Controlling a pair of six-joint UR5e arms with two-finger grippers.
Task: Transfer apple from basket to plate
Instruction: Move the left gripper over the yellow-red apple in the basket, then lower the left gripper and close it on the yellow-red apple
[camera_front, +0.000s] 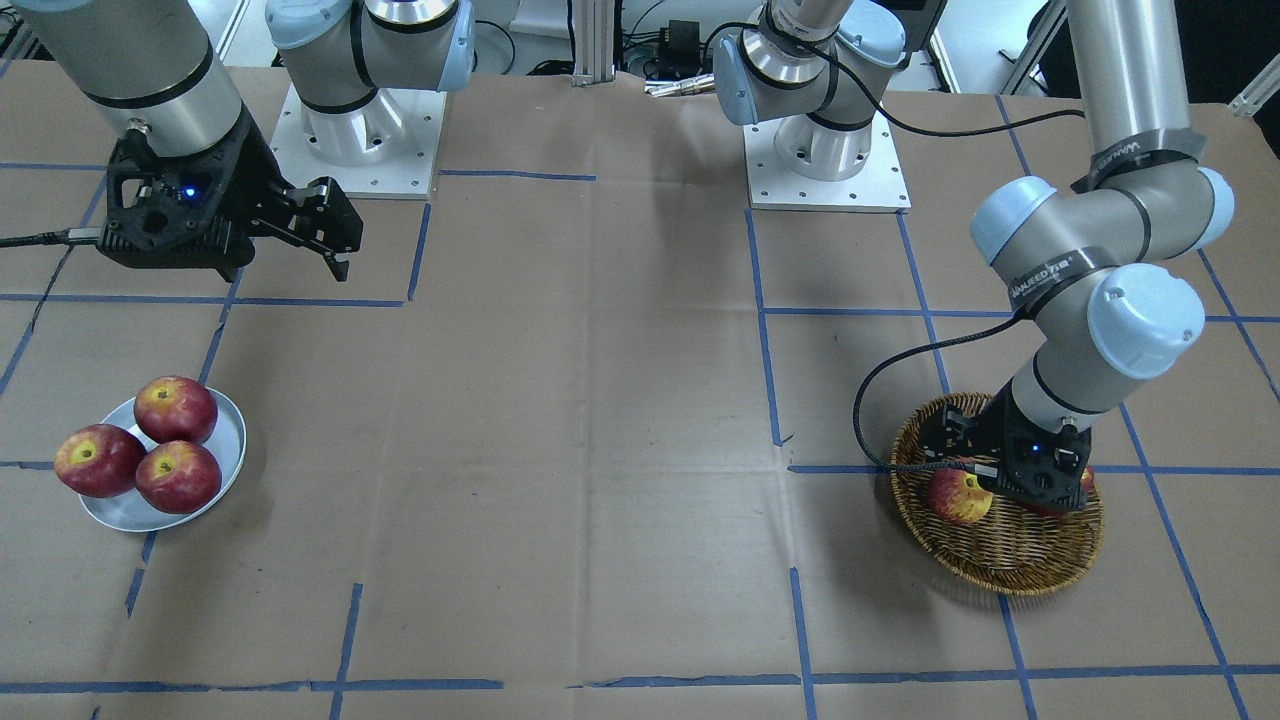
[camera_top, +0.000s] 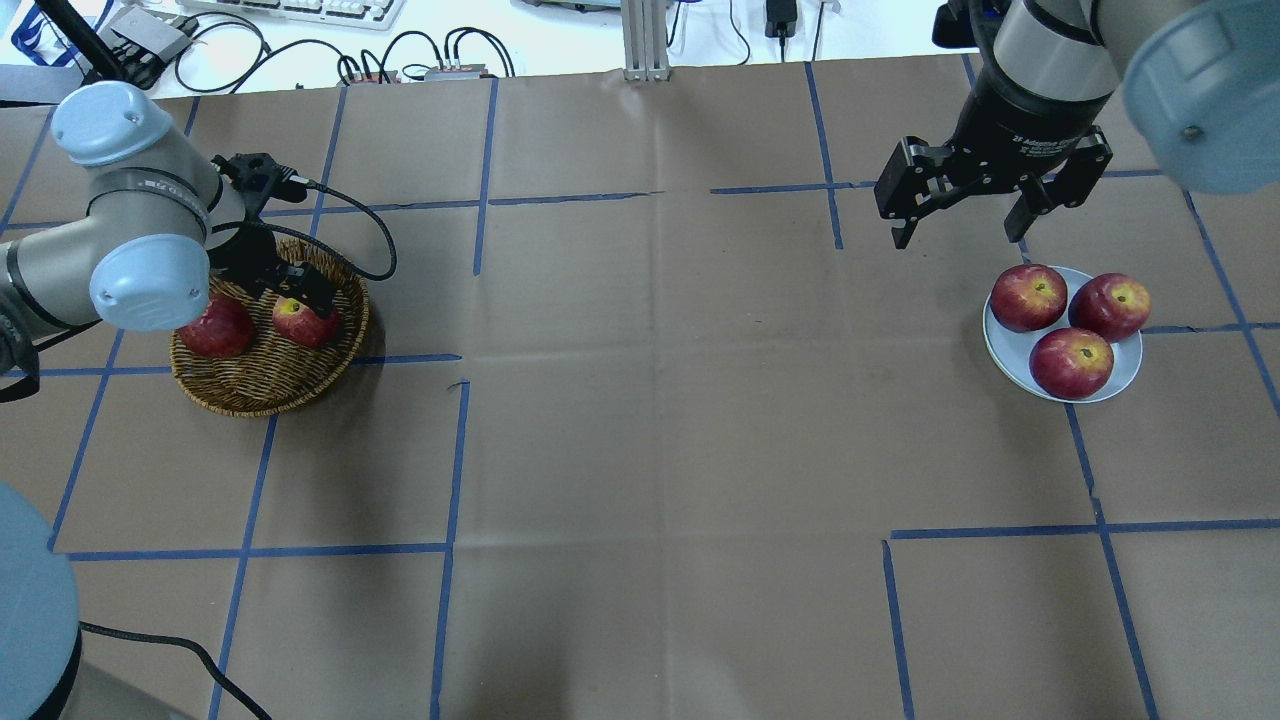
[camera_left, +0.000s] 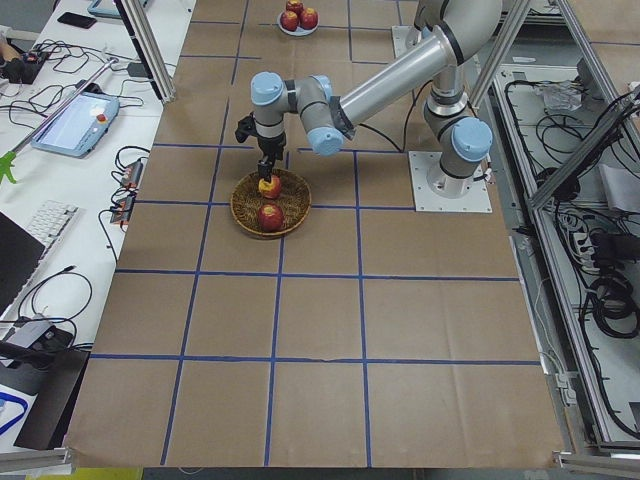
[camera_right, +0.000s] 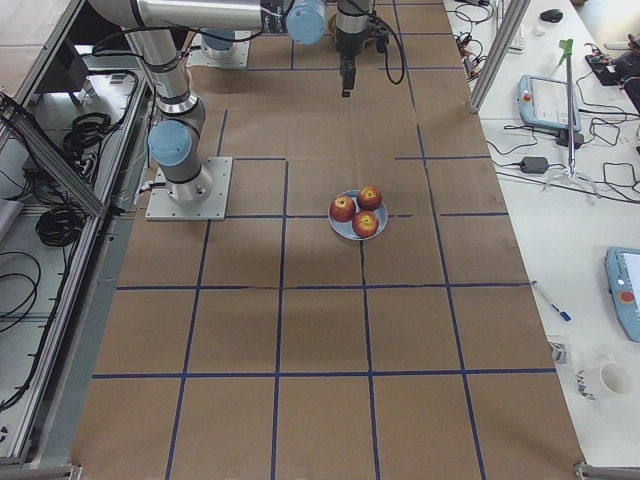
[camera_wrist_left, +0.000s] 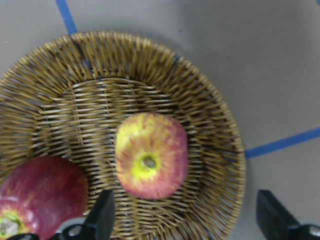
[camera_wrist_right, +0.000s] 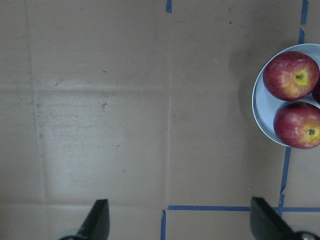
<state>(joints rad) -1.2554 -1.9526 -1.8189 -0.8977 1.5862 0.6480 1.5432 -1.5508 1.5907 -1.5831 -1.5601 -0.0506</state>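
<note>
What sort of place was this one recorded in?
Probably a robotics lab: arm bases bolted to a paper-covered table gridded with blue tape, aluminium framing around it, a keyboard and cables on the side bench.

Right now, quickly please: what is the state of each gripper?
Left gripper: open, holding nothing, over the apple in the basket.
Right gripper: open, empty, near the plate.

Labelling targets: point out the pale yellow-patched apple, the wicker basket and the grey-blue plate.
Pale streaky red-and-yellow apple (camera_wrist_left: 147, 162): left wrist view, stem dimple.
Round woven wicker basket (camera_wrist_left: 215, 130): left wrist view, right wall.
Silvery grey-blue plate (camera_top: 1003, 348): overhead view, left rim.
</note>
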